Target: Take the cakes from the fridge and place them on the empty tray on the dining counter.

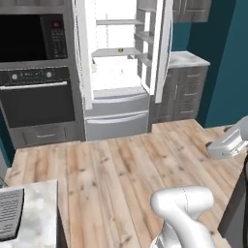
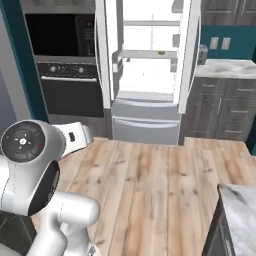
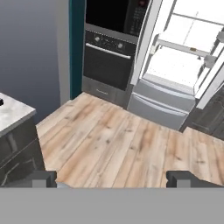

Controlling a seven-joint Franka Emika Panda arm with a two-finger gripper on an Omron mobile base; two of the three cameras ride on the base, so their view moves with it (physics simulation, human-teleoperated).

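Well short of the fridge (image 1: 118, 104), across a stretch of wood floor (image 1: 121, 164), hovers with gripper (image 3: 113, 178) jaws spread wide and empty; makes out only a tiny tan speck (image 1: 119, 50) on the middle shelf, probably one of the cakes, too small to tell which. Risks clipping the open right door (image 1: 164, 48) or its bins on the reach in, given the narrow shelf gap. Could also shove so small a piece toward the back, or pick the wrong item, if closing without careful lining up.
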